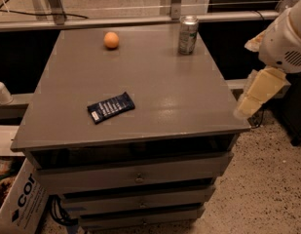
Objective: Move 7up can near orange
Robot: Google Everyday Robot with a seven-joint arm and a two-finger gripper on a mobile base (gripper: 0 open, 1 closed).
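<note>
Jaws of my cream gripper (259, 92) hang beside the grey surface's (155, 82) right edge; I cannot tell whether they are apart. The upright silvery-green metal 7up can (188, 35) stands at its far right, well apart from the small round orange fruit (111, 40).

The scene is dim and warm-toned, lit softly from above. The grey tabletop (155, 77) carries a broad pale sheen toward its right front, and the rim of the can (188, 34) catches a small glint. The orange (111, 40) is bright on top and darker below, with only a faint shadow at its base. The dark wrapper (111, 107) shows weak reflections. The drawers (135, 174) under the overhang sit in deep shadow, as does the space behind the table. Brightest are the white arm (289, 40) and the cream gripper (257, 94) beside the table's right front corner. Everything looks slightly soft and grainy.
</note>
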